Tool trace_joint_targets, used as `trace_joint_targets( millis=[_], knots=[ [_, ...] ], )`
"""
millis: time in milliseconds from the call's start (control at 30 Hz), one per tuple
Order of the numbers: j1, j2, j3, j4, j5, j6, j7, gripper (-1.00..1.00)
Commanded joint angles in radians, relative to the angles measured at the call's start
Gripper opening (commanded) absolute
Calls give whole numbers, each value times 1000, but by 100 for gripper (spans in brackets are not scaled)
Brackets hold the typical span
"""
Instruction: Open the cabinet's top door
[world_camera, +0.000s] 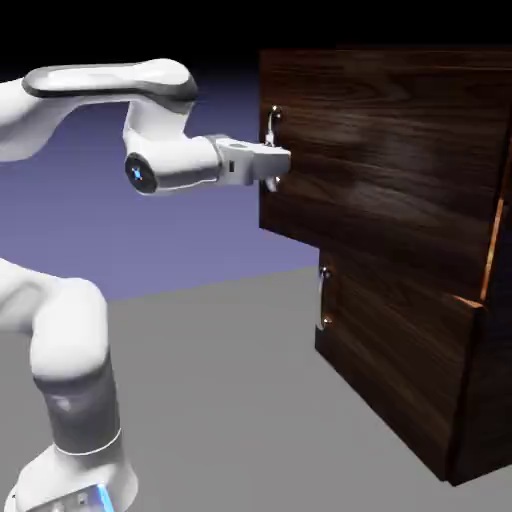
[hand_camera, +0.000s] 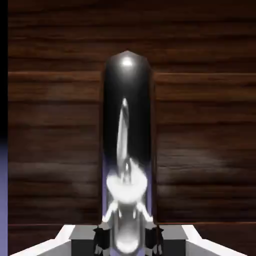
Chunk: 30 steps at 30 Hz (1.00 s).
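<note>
Jaws (world_camera: 274, 168) clamp top door's (world_camera: 390, 150) handle (hand_camera: 127, 145) — door swung ajar.

No text, label, brand, number or sign can be read anywhere in either view, neither on the cabinet (world_camera: 400, 230) nor on the arm (world_camera: 70, 340).

The cabinet (world_camera: 400, 250) runs off the exterior view's right edge; the gripper (world_camera: 277, 166) covers part of the upper handle (world_camera: 273, 125); the hand view hides the fingertips (hand_camera: 102, 240) partly.
</note>
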<state>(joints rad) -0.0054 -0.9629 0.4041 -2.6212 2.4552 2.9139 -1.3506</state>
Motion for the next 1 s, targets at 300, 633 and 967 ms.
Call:
trace_joint_targets(
  millis=[300,633,967],
  knots=[
    [363,-193,-294,-161,-374,83,152,-100],
    [544,-364,-423,-283,-796,158,458,-100],
    [324,-588,-515,-406,-1220,-174,808,-100]
  ],
)
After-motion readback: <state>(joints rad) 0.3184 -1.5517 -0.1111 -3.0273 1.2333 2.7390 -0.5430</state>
